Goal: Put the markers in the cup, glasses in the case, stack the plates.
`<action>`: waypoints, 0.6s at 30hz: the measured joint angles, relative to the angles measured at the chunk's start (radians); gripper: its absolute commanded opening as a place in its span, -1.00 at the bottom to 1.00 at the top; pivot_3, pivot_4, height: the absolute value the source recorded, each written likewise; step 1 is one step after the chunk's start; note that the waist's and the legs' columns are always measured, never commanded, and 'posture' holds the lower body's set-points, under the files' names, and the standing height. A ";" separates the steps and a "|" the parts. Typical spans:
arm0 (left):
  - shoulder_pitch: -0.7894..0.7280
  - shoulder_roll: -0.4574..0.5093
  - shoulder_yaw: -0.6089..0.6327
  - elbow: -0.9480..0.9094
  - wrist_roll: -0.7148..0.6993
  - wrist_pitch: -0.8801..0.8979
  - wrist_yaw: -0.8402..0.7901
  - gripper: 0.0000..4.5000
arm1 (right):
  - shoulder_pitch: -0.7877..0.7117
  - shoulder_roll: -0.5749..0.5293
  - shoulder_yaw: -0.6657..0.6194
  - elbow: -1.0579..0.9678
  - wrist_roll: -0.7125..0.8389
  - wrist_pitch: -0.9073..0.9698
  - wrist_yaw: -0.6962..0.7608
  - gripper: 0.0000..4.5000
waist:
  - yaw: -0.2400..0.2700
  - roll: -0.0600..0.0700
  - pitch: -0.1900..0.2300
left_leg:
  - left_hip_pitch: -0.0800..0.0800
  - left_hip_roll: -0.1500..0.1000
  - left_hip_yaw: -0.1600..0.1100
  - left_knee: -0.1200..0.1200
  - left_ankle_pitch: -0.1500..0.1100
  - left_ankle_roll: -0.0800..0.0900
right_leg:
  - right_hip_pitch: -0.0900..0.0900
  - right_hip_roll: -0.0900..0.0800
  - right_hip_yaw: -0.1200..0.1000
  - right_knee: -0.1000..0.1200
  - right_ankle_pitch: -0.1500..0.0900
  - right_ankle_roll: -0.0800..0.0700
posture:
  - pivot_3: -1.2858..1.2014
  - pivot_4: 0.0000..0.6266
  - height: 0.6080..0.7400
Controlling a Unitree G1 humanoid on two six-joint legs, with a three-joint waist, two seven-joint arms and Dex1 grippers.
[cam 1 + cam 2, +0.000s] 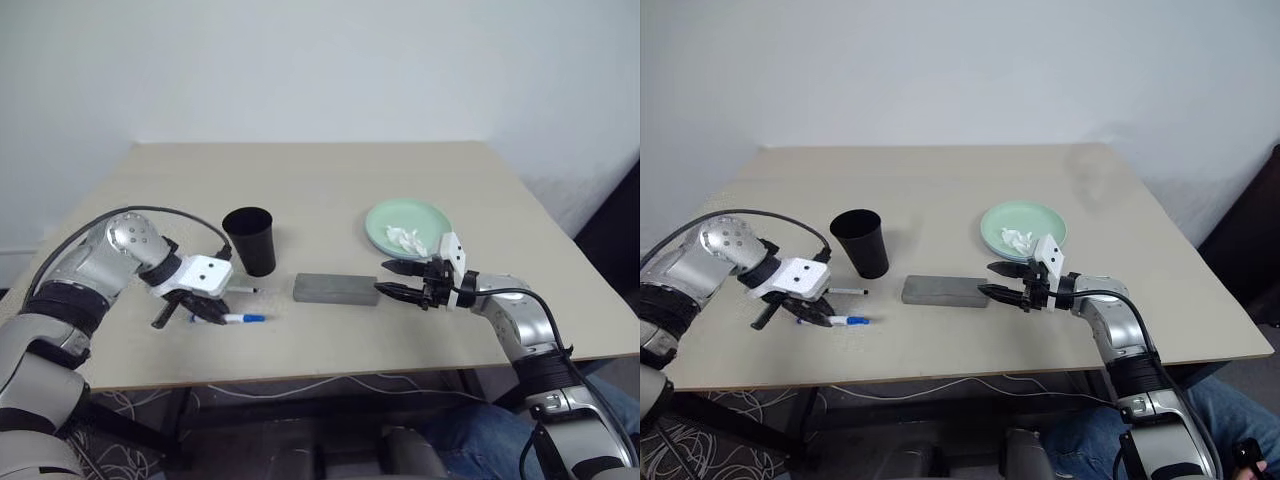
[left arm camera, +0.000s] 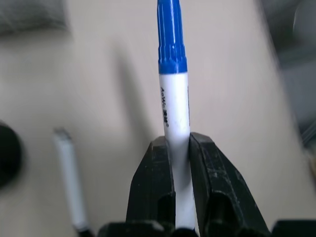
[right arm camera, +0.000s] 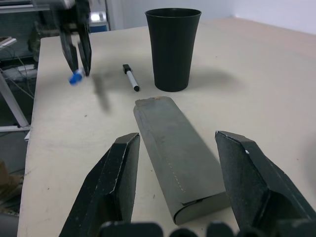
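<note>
**Blue-capped marker lifted, cup waits close by**

We see the black cup (image 1: 250,240) left of centre, the grey case (image 1: 336,289) mid-frame. Our right gripper (image 1: 398,279) hangs open at the case's end. Our left gripper (image 2: 181,163), lower left, pinches the light, slippery blue-capped marker (image 2: 174,98) mid-barrel.

Only lettering: a small line of dark print running lengthwise along the white plastic barrel of the blue-capped marker (image 2: 174,118), just below the cap. First characters look like "AoWe", not certain; the rest is too small and blurred to read. No legible text, numbers or logos on anything else in any view.
</note>
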 measured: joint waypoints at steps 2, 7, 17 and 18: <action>0.002 -0.009 0.042 -0.061 -0.079 0.089 0.000 -0.97 | 0.000 0.000 0.000 0.000 0.000 0.000 0.001 0.17 | 0.000 0.000 0.000 | 0.000 0.000 0.000 0.000 0.000 0.000 | 0.000 0.000 0.000 0.000 0.000 0.000 | 0.03 -1.00 0.71; 0.003 -0.098 0.247 -0.094 -0.181 0.264 0.054 -0.97 | 0.000 -0.003 0.000 -0.001 0.000 0.002 0.003 0.17 | 0.000 0.000 0.000 | 0.001 0.000 0.000 0.000 0.000 0.000 | 0.001 0.001 0.000 0.001 0.000 0.000 | 0.03 -1.00 0.71; 0.064 -0.325 0.630 -0.156 -0.234 0.366 0.536 -0.97 | -0.003 -0.011 0.000 -0.003 0.000 0.011 0.019 0.17 | 0.000 0.000 0.000 | 0.004 -0.001 0.000 0.000 0.001 0.000 | 0.004 0.001 0.000 0.001 0.000 0.000 | 0.03 -1.00 0.71; 0.069 -0.339 0.645 -0.149 -0.222 0.358 0.575 -0.97 | -0.003 -0.012 0.000 -0.003 0.000 0.011 0.021 0.17 | 0.000 0.000 0.000 | 0.004 -0.001 0.000 0.000 0.001 -0.001 | 0.004 0.001 0.000 0.001 0.001 0.000 | 0.03 -1.00 0.71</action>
